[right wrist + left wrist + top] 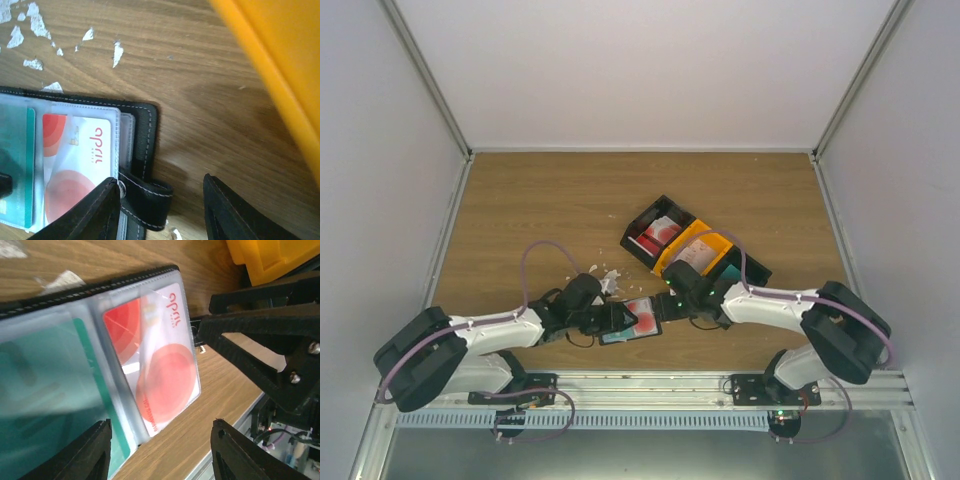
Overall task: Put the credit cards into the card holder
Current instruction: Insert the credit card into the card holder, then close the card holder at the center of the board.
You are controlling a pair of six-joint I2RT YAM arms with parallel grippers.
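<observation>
The card holder (pixel 632 321) lies open on the table between the two grippers. A red-and-white credit card (pixel 155 360) sits inside its clear right sleeve, and a teal credit card (pixel 45 390) sits in the left sleeve. My left gripper (pixel 160 450) hovers open over the holder's near corner, holding nothing. My right gripper (pixel 160 210) is open at the holder's black outer edge (pixel 146 140). The snap strap (pixel 147 200) lies by its left finger, not pinched. The right wrist view also shows the red-and-white card (pixel 75 160) and the teal card (pixel 15 165).
Three open bins stand in a diagonal row behind the holder: a black bin (pixel 655 235) with red-and-white cards, an orange bin (pixel 695 250) with a pale card, and another black bin (pixel 738 272). White scraps (pixel 35 25) litter the wood. The metal rail runs along the near edge.
</observation>
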